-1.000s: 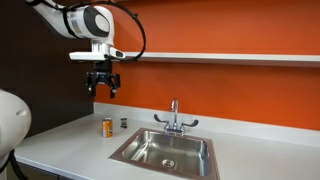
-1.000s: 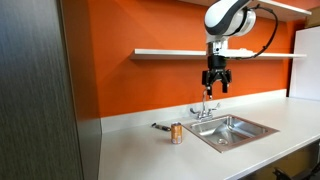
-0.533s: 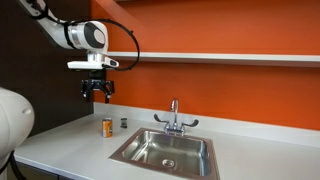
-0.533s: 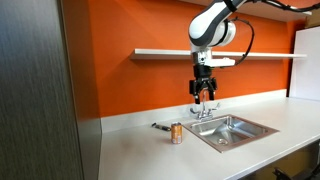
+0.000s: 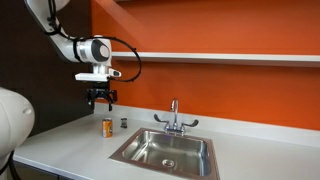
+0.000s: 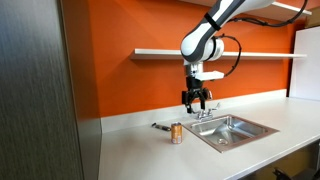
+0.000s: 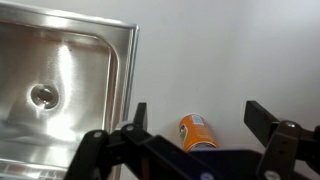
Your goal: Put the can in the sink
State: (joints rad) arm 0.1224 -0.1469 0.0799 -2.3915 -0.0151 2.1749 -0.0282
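Approach step: my gripper (image 5: pixel 101 97) hovers above the can (image 5: pixel 108 127).
Jaws released, empty; next I descend, clasp it, carry it to the sink (image 5: pixel 127 150).

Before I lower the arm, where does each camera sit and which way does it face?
Exterior view: before the counter, facing the orange wall; arm hangs above the can, sink rightward.
Exterior view: beside the dark cabinet, looking along the counter; arm shows upper right.
Wrist view: looks down; open jaws frame the can.
All share can and sink.

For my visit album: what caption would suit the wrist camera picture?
Open gripper hovers above the orange can on the white counter, beside the steel sink.
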